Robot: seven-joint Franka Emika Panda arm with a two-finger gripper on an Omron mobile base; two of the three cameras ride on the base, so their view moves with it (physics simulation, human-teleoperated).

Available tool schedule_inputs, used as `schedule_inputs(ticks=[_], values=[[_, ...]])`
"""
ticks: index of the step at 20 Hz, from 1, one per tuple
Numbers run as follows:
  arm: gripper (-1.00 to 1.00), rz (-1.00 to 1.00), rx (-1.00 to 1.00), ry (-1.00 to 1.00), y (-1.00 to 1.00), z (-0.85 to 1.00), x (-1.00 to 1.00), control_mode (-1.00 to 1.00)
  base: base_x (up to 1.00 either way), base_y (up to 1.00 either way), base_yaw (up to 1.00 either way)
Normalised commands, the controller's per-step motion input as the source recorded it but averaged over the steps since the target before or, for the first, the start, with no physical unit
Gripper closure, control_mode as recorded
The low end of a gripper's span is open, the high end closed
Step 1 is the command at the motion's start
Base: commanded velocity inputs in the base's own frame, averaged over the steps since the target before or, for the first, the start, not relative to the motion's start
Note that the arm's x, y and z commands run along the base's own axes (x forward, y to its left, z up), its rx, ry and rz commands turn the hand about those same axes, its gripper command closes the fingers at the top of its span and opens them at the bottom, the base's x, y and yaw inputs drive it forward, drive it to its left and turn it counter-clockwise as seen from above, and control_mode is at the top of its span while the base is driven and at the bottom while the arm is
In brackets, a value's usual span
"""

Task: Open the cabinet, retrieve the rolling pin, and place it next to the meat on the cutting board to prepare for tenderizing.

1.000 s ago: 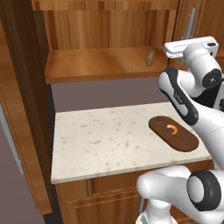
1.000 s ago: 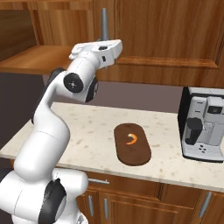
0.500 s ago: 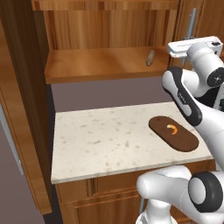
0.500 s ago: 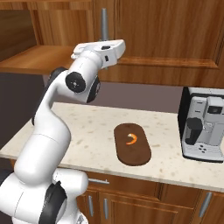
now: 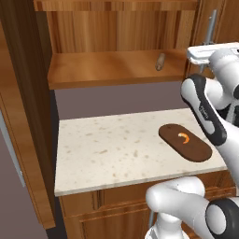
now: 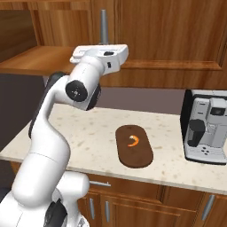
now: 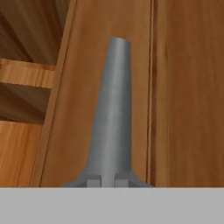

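Note:
The cabinet (image 5: 116, 70) of reddish-brown wood stands open, with its wooden shelf (image 6: 40, 60) bare to view. On the right end of that shelf lies the rolling pin (image 5: 160, 61), small and tan. My gripper (image 7: 107, 180) is shut on a vertical silver bar handle (image 7: 111, 109), which sits on the slightly open door panel just right of the shelf (image 5: 212, 25) (image 6: 104, 26). Down on the counter the dark oval cutting board (image 5: 185, 142) (image 6: 134, 145) carries the meat (image 5: 185, 138) (image 6: 133, 140), a tiny orange crescent.
One open door (image 5: 21, 116) stands edge-on at the far left. A speckled counter (image 5: 112, 149) runs below the cabinet, with lower cabinets under it. A coffee machine (image 6: 206, 126) stands on the counter's right end. My white arm (image 6: 48, 133) rises in front of the counter.
The jaws have closed onto the bar handle. The hand has crept slightly right and down; the rolling pin, board and meat lie as before.

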Motion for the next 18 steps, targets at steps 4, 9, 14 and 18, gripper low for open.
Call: schedule_inputs(ticks=[4,9,14,18], values=[[1.00,0.11,0.07,-0.04,-0.41,-0.12,-0.89,-1.00,0.00,0.00,0.00],[1.00,0.10,0.07,-0.03,-0.50,-0.11,-1.00,-1.00,0.00,0.00,0.00],[1.00,0.10,0.05,-0.01,-0.56,-0.08,-0.96,-1.00,0.00,0.00,0.00],[-1.00,0.02,0.00,0.02,-0.23,-0.12,-0.34,-1.00,0.00,0.00,0.00]])
